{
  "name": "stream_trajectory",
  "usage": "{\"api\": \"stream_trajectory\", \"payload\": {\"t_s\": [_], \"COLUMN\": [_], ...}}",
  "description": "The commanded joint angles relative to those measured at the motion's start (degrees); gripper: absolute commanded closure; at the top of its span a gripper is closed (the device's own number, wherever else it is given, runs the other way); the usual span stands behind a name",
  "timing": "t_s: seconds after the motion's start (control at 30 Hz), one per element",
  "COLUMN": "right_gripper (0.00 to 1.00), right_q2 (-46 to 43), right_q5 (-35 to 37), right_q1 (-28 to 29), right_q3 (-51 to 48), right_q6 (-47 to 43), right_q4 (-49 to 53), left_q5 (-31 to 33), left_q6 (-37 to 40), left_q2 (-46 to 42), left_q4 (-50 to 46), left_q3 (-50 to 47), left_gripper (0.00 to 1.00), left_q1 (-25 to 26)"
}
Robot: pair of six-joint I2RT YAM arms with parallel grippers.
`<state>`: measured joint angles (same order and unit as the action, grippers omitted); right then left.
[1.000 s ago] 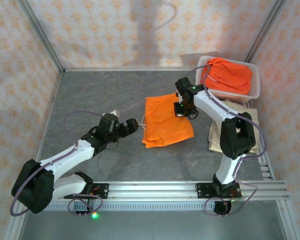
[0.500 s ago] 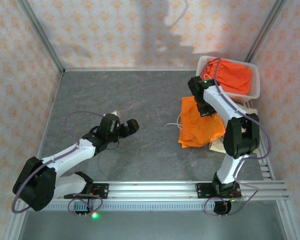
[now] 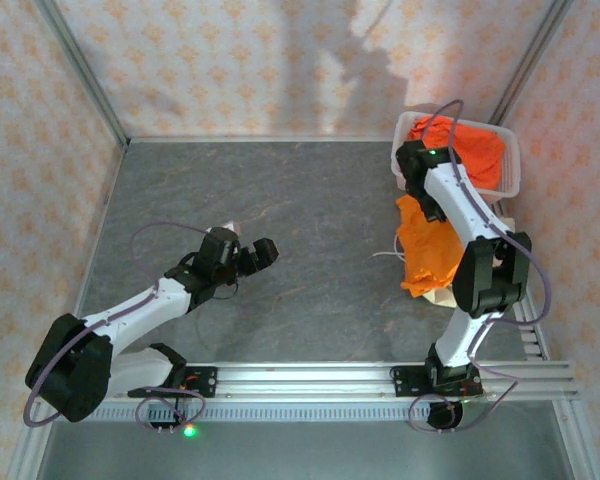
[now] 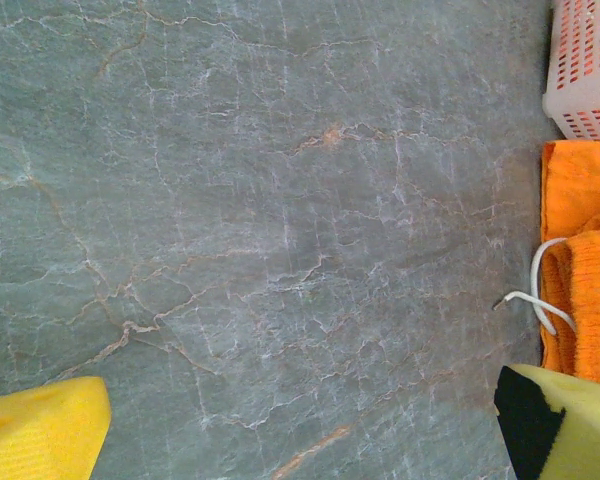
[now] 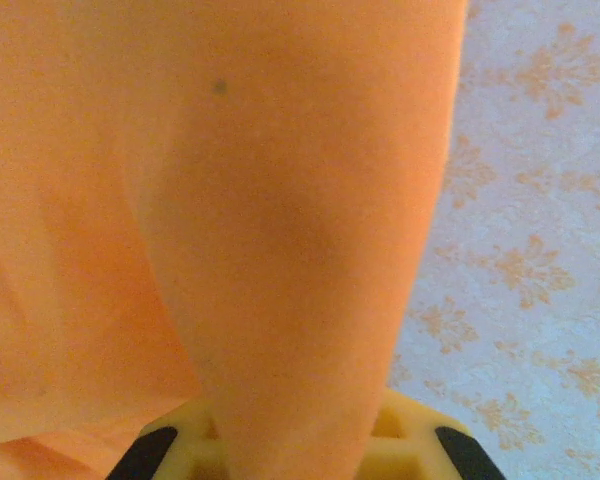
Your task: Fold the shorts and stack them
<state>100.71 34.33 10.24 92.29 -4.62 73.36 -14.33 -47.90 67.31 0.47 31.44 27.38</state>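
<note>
Grey marbled table (image 3: 280,190), with patterned walls (image 3: 250,70) on three sides. Right hand (image 3: 432,208) is clamped on orange shorts (image 3: 428,250), which drape beneath it, beside a white basket (image 3: 513,170) holding another orange pair (image 3: 470,150). Left hand (image 3: 259,253) stands wide and empty, well apart.

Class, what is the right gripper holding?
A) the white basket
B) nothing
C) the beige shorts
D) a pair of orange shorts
D: the right gripper is shut on the orange shorts, with the cloth pinched between its jaws in the right wrist view.

Bright, even light; close-up perhaps blurred.
</note>
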Motion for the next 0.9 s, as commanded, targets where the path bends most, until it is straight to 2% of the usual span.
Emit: {"api": "stream_trajectory", "payload": {"t_s": [0.0,0.5,0.57,0.7,0.8,0.87], "right_gripper": [1.0,1.0,0.96,0.84,0.58,0.31], "right_q2": [-3.6,-6.1,-5.0,-3.1,-2.5,-2.8], "right_q5": [5.8,10.7,11.5,11.5,11.2,10.4], "right_q1": [-0.9,-8.5,-9.4,-12.2,-16.4,-18.6], "right_q3": [2.3,-4.8,-5.0,-5.2,-4.1,-1.2], "right_q6": [-0.6,-4.3,-4.2,-2.3,0.5,3.2], "right_q4": [1.9,-7.1,-7.4,-6.9,-5.9,-4.2], "left_q5": [0.7,1.0,0.9,0.9,1.0,1.1], "left_q6": [1.2,1.1,1.0,1.1,1.1,1.1], "left_q2": [0.5,0.2,0.4,0.3,0.0,-0.3], "left_q4": [0.7,-0.1,0.1,0.1,0.0,0.0], "left_q3": [0.3,0.6,0.6,0.4,0.0,-0.5], "left_gripper": [0.0,0.0,0.0,0.0,0.0,0.0], "left_q1": [-0.3,-0.3,-0.3,-0.2,-0.2,-0.3]}}
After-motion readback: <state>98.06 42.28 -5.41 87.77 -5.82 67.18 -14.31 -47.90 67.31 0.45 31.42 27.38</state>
